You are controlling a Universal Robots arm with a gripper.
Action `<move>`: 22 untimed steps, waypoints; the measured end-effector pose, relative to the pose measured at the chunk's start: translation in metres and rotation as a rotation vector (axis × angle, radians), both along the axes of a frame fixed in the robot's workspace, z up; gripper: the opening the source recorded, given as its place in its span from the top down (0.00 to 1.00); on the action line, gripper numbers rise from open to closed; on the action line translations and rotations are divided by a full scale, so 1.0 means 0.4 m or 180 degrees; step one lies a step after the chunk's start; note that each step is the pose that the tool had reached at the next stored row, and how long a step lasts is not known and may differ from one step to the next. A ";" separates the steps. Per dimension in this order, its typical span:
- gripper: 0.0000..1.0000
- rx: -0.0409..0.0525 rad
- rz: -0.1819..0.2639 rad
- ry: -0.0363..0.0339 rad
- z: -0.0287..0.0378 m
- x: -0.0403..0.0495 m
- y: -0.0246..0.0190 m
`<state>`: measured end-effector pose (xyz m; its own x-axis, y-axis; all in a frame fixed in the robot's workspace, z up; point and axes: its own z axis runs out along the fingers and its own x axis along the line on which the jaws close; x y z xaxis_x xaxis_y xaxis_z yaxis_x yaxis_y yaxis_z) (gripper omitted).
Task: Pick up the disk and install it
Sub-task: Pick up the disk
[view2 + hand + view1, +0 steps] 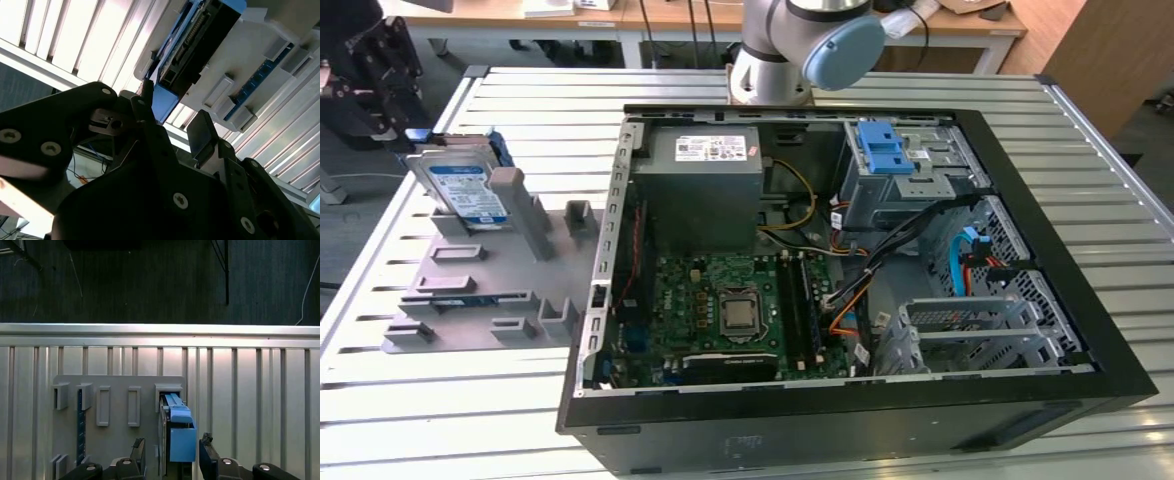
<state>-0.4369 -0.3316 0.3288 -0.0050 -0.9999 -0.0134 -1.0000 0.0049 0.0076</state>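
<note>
Disk (pixel 459 188): silver, with a white-and-blue label and a blue frame at the edges.
Rack (pixel 480 290) under it: plain grey.
My gripper (pixel 172 452): black.
My arm (pixel 771 70): silver-grey, with a light blue joint cap.
Table (pixel 440 400): pale metal in long parallel slats.
Computer case (pixel 854 425): black outside, bare grey metal within.
Circuit board (pixel 720 305): green.
Drive cage (pixel 914 185): grey, with a blue latch (pixel 883 150).
Cables (pixel 851 298): orange, some yellow and black.

the gripper (pixel 172 447) holds its two dark fingers (pixel 207 450) spread well apart, jaws wide open.
</note>
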 end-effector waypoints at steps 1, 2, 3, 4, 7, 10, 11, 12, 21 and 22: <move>0.45 0.0000 0.0000 -0.0001 -0.002 0.000 0.001; 0.45 0.0000 0.0000 -0.0001 -0.004 -0.001 0.002; 0.45 0.0001 0.0000 -0.0001 -0.006 -0.001 0.003; 0.45 0.0000 0.0000 -0.0001 -0.008 -0.002 0.003; 0.45 0.0000 0.0000 0.0000 -0.015 -0.004 0.005; 0.45 0.0000 0.0000 0.0000 -0.024 -0.007 0.005; 0.45 0.0000 0.0000 -0.0001 -0.028 -0.008 0.006; 0.45 0.0000 0.0000 -0.0001 -0.032 -0.008 0.006; 0.45 0.0000 0.0000 0.0000 -0.053 -0.011 0.009; 0.45 0.0000 0.0000 0.0000 -0.054 -0.011 0.009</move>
<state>-0.4412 -0.3279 0.3071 -0.0050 -0.9999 -0.0134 -1.0000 0.0049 0.0076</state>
